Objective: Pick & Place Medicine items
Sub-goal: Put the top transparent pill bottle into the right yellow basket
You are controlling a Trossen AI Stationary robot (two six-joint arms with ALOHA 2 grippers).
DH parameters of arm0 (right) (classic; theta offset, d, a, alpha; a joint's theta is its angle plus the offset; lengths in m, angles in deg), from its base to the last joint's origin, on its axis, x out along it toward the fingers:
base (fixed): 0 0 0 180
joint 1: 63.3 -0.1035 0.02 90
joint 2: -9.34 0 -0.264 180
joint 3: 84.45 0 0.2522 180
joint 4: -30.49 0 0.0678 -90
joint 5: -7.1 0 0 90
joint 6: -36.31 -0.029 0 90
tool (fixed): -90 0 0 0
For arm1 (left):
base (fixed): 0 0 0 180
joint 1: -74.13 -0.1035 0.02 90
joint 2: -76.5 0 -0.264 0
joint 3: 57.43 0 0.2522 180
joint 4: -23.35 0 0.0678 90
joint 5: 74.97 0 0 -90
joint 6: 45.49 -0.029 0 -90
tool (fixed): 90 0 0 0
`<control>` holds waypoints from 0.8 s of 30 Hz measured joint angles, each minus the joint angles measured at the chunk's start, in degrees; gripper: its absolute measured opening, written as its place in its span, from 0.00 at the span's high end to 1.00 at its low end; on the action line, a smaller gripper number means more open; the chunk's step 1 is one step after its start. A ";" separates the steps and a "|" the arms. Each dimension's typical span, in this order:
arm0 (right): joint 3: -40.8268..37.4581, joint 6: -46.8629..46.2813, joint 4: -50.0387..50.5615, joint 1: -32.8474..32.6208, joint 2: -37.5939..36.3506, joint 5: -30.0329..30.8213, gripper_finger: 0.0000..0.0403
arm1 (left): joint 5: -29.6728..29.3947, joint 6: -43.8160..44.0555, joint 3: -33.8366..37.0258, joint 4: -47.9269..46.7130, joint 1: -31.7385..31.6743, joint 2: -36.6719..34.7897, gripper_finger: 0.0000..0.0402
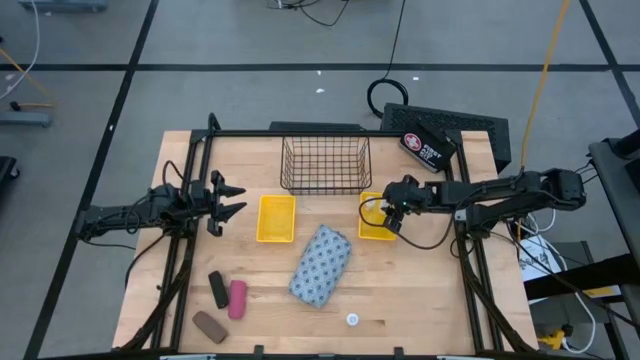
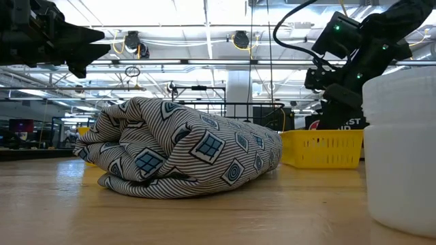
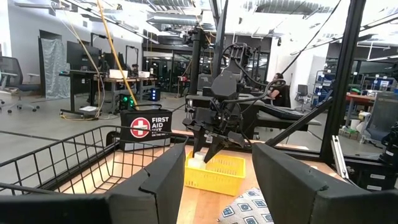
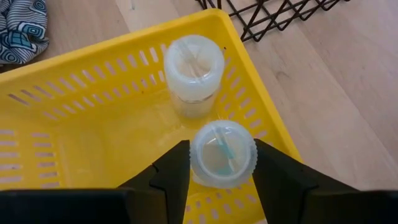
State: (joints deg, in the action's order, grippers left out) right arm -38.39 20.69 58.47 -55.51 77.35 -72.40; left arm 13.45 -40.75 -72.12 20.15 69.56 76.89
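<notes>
My right gripper [image 1: 392, 222] [image 4: 222, 163] hangs over the right yellow tray [image 1: 366, 232] [image 4: 74, 99], shut on a small white bottle [image 4: 222, 154]. A second white bottle [image 4: 193, 71] stands upright on the tray floor just beyond it. The third bottle [image 1: 352, 320] [image 2: 402, 150] stands by the table's near edge. The blue-grey patterned pouch [image 1: 320, 265] [image 2: 184, 146] lies mid-table. Black [image 1: 218, 289], pink [image 1: 237, 298] and brown [image 1: 209, 325] pieces lie near left. My left gripper [image 1: 232, 200] [image 3: 217, 180] waits open above the table's left side. My right gripper pinches the white bottle by the sides of its round cap [image 4: 198, 149], one finger on each side. The fingers come from above, pointing down into the tray's corner. The bottle stays upright; whether its base touches the tray floor is hidden by the cap.
A dark wire basket [image 1: 325, 165] [image 4: 273, 18] stands at the far edge, just behind the trays. Left of the pouch sits a second yellow tray [image 1: 262, 218]. A first aid box [image 1: 428, 147] [image 3: 146, 127] lies far right. Bare wood spreads near right.
</notes>
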 joint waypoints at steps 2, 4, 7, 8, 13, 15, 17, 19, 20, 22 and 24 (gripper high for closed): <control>0.00 0.00 0.04 0.00 0.01 0.00 0.63 | -0.01 0.00 0.00 0.01 0.01 -0.02 0.51; -0.01 0.00 0.08 0.00 0.02 -0.05 0.62 | -0.01 0.00 0.00 0.01 0.01 -0.02 0.51; -0.07 0.00 0.30 0.00 0.07 -0.09 0.59 | -0.01 0.00 0.00 0.01 0.01 0.00 0.51; -0.11 0.00 0.56 0.00 0.09 -0.14 0.58 | -0.01 0.00 0.00 0.01 0.00 -0.01 0.51; -0.15 0.01 0.43 -0.02 0.11 -0.21 0.54 | -0.01 0.00 0.00 0.00 0.01 -0.02 0.51; -0.15 0.02 0.41 -0.01 0.11 -0.20 0.53 | -0.01 0.00 0.00 0.01 -0.01 -0.01 0.51; -0.15 0.02 0.33 0.00 0.09 -0.20 0.52 | -0.01 0.00 0.00 -0.01 -0.01 -0.02 0.51; -0.15 0.02 0.33 -0.02 0.09 -0.20 0.51 | -0.01 0.00 0.00 0.01 0.01 0.00 0.51; -0.15 0.18 0.31 -0.01 0.09 -0.18 0.51 | -0.01 0.00 0.00 0.01 0.01 -0.02 0.51; -0.15 0.56 0.25 0.00 0.09 -0.17 0.50 | -0.01 0.00 0.00 -0.01 0.01 -0.02 0.51; -0.15 1.39 0.24 -0.02 0.09 -0.17 0.49 | -0.01 0.00 0.00 0.01 0.00 -0.02 0.51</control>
State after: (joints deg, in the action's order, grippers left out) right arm -38.55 22.08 58.71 -55.53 77.43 -72.57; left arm 13.44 -40.75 -72.12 20.16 69.56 76.87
